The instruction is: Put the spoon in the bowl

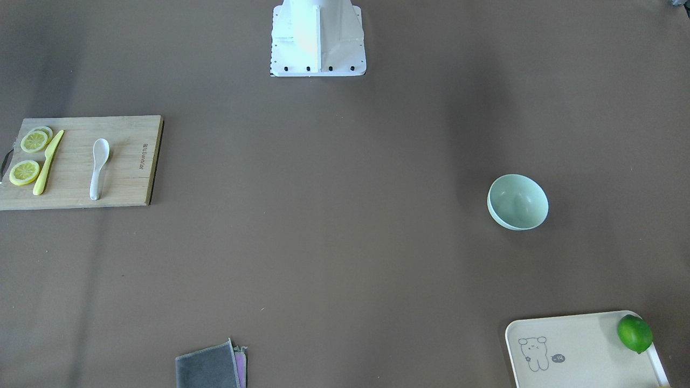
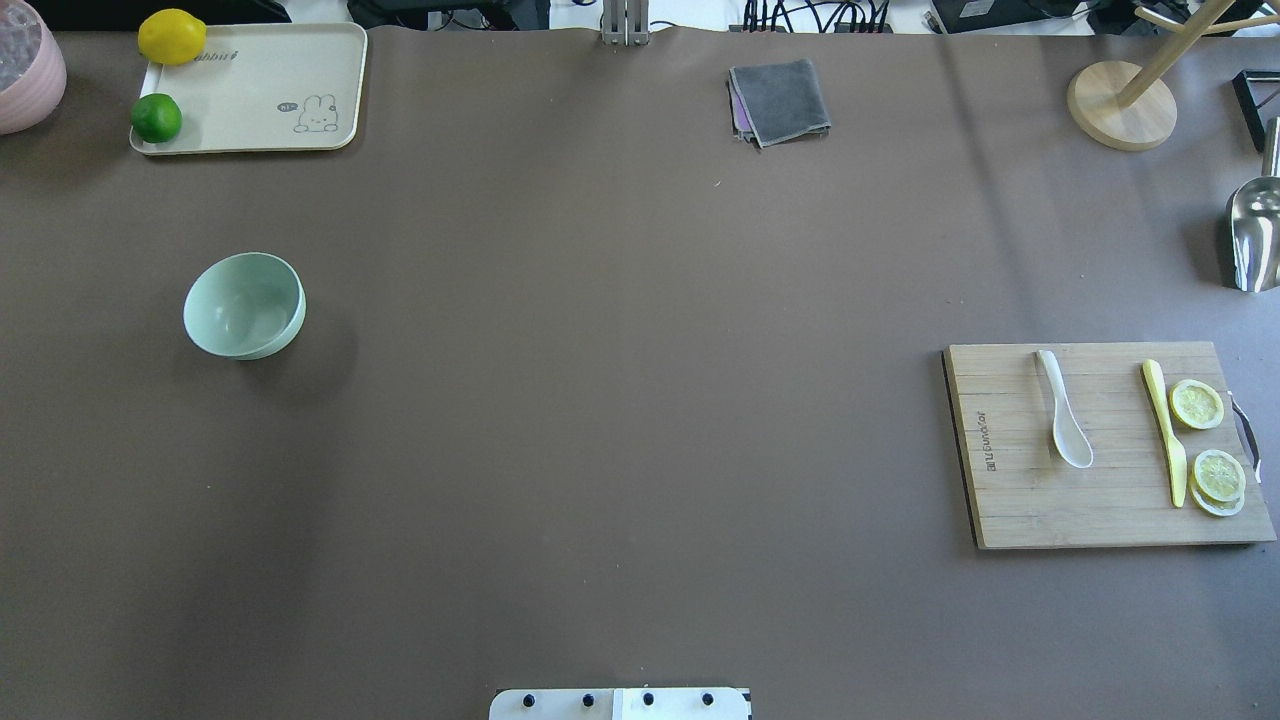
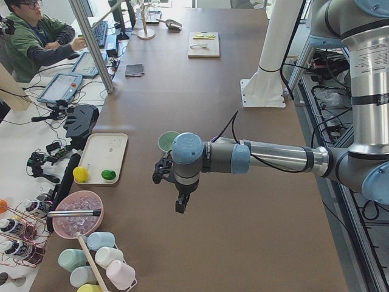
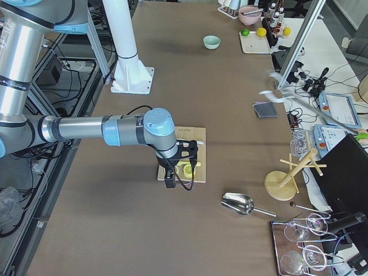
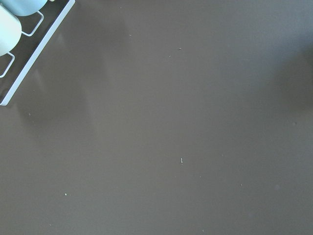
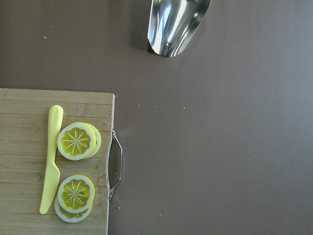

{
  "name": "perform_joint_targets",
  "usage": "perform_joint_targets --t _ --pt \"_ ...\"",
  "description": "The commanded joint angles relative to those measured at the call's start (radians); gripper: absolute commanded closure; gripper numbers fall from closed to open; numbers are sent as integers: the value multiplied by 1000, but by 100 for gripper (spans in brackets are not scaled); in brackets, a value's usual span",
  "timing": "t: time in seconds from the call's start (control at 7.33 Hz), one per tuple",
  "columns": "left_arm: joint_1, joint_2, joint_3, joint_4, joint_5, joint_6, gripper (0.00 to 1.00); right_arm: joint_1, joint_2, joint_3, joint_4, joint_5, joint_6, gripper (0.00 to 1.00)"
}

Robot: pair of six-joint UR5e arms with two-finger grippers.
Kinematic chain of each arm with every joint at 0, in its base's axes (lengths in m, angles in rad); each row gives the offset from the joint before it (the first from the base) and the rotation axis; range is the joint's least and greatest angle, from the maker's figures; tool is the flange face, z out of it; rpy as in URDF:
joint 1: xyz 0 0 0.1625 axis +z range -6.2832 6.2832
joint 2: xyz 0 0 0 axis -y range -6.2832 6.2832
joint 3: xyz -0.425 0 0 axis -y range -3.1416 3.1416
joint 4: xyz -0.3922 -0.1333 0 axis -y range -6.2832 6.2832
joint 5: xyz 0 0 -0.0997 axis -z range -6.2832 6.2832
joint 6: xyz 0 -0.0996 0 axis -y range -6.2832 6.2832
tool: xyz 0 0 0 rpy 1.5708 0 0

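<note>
The white spoon [image 1: 98,167] lies on a wooden cutting board [image 1: 129,161], scoop towards the robot; it also shows in the overhead view [image 2: 1063,420]. The mint-green bowl [image 1: 517,202] stands empty on the table's other half, also in the overhead view [image 2: 243,305]. My left gripper [image 3: 180,207] shows only in the left side view, hanging over bare table nearer the camera than the bowl. My right gripper [image 4: 169,183] shows only in the right side view, over the board's near end. I cannot tell whether either is open or shut.
A yellow knife [image 2: 1165,430] and lemon slices [image 2: 1197,404] share the board. A metal scoop [image 2: 1252,235] and a wooden stand [image 2: 1120,105] are beyond it. A cream tray [image 2: 260,90] holds a lime [image 2: 156,117] and a lemon [image 2: 172,36]. A grey cloth [image 2: 780,100] lies at the far edge.
</note>
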Motion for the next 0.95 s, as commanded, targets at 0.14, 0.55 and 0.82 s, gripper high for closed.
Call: perform_joint_targets --t 0.14,0.55,0.82 --pt "0 -3 -21 0 0 0 2 0 5 -5 41 16 3 0" --pt "0 -32 -40 -3 -1 -9 2 0 8 -3 200 125 21 0" --pt "0 -110 -28 -91 0 -8 2 14 9 -3 267 116 38 0"
